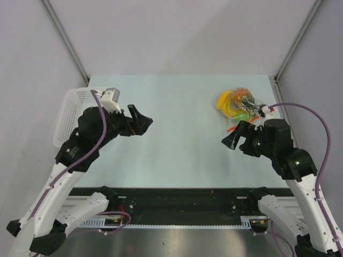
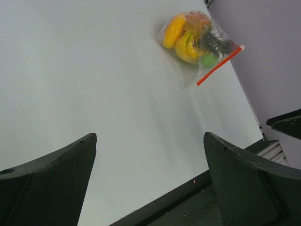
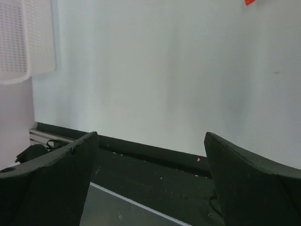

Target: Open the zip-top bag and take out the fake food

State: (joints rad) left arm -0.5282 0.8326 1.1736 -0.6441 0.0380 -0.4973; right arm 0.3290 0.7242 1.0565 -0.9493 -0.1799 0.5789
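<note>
Zip-top bag (image 1: 242, 107) is lying at the far right of the pale table (image 1: 177, 144), with the fake food (image 1: 235, 103) bunched inside it. The right claw (image 1: 239, 137) is hovering just near of the bag, fingers spread and gripping nothing. The left claw (image 1: 138, 121), likewise spread and empty, is hanging well apart on the table's left side, next to a white perforated basket (image 1: 72, 104).

From the left wrist, the bag (image 2: 207, 52) is sitting far ahead to the upper right of the wide-open left claw (image 2: 149, 141). Yellow bananas (image 2: 181, 40) are showing through the plastic, and the orange-red zip strip (image 2: 219, 66) is facing the table's near edge.

From the right wrist, the spread right claw (image 3: 150, 139) is pointing away from the bag. Only a scrap of the zip strip (image 3: 249, 2) is peeking in at the top edge, and the basket (image 3: 26, 42) is sitting at the upper left.
</note>
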